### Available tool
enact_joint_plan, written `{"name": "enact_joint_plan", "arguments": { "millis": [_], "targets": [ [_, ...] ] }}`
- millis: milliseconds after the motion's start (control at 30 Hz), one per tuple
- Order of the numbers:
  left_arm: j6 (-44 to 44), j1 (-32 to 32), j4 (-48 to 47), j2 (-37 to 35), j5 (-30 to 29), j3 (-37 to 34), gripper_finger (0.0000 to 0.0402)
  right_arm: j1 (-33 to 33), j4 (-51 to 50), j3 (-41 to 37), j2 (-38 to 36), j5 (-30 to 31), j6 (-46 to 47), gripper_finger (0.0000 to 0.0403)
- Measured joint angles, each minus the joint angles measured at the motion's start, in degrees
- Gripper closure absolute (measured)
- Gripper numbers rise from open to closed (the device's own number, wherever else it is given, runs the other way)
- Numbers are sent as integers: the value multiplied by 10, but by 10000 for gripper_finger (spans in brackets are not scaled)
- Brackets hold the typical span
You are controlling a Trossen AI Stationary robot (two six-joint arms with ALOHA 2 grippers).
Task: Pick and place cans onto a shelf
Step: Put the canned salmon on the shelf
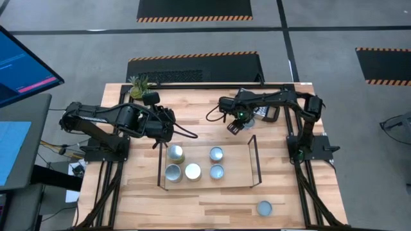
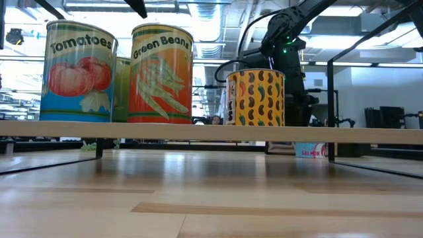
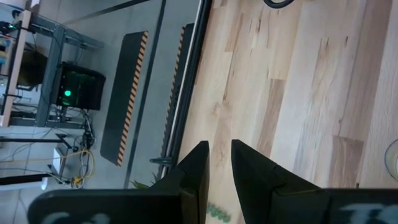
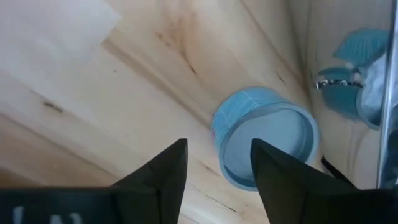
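The shelf [image 1: 252,153], thin black wire on a light wooden base [image 2: 211,132], stands mid-table. Several cans stand on its base, among them Tomatoes [image 2: 78,71], Green Beans [image 2: 162,74] and a yellow chilli-print can [image 2: 256,98]; from above they show as round silvery tops [image 1: 192,171]. A short pale-blue tin [image 4: 267,134] stands on the table behind the shelf [image 2: 309,151]. My right gripper [image 4: 217,162] is open and empty above the table [image 1: 234,126], the tin just ahead of its fingertips. My left gripper [image 3: 220,149] hangs empty over the shelf's far left corner [image 1: 171,129], its fingers a narrow gap apart.
One more can [image 1: 264,208] stands alone near the table's front right. A small green plant [image 1: 138,86] sits at the far left edge. A black wire of the shelf [image 4: 388,93] runs close to the blue tin. Bare wood lies in front of the shelf.
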Motion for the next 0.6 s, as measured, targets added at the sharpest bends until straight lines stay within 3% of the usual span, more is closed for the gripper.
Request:
{"name": "enact_joint_plan", "arguments": {
  "millis": [600],
  "targets": [
    [-2,0,0,0,0,0,345,-1,4,1,12,-1,106,229]
  ]
}}
